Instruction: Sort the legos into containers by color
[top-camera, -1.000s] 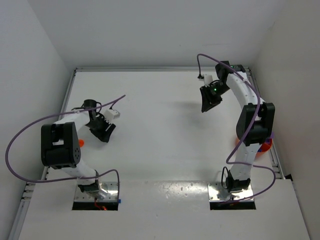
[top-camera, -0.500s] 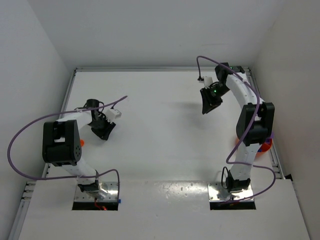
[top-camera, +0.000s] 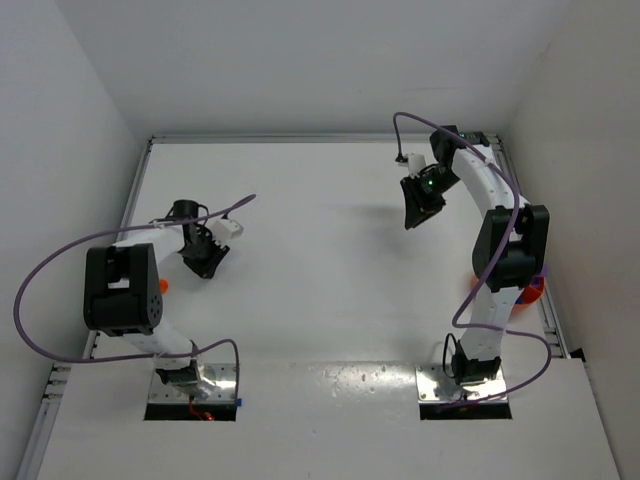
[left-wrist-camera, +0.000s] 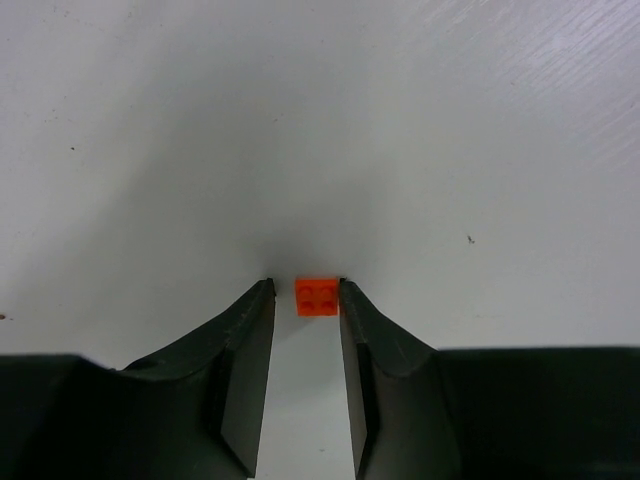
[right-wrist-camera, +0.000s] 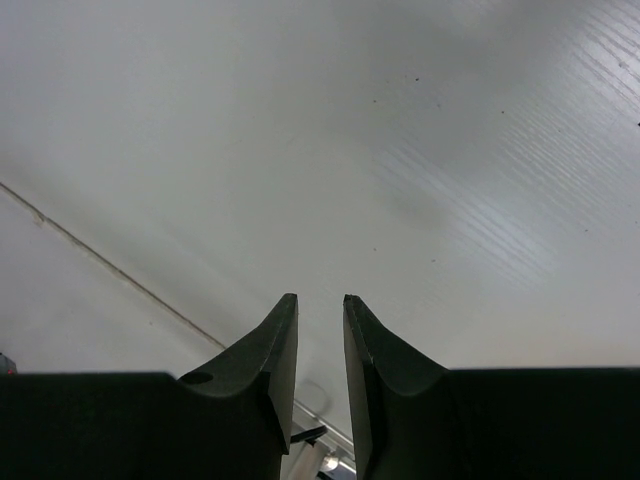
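A white table fills the floor of the top view, boxed in by plain white walls at the back, the left and the right. A thin metal rail runs along its far edge. The nearest strip of the tabletop shows glossy glare. Close up, the surface carries a few dark specks, and a fine line, possibly a seam, crosses it diagonally.

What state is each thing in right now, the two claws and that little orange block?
Small orange plastic lego brick: studs up, flat on the table, not gripped.
Left gripper: open, fingers flanking the brick.
Right gripper: slightly open, empty.
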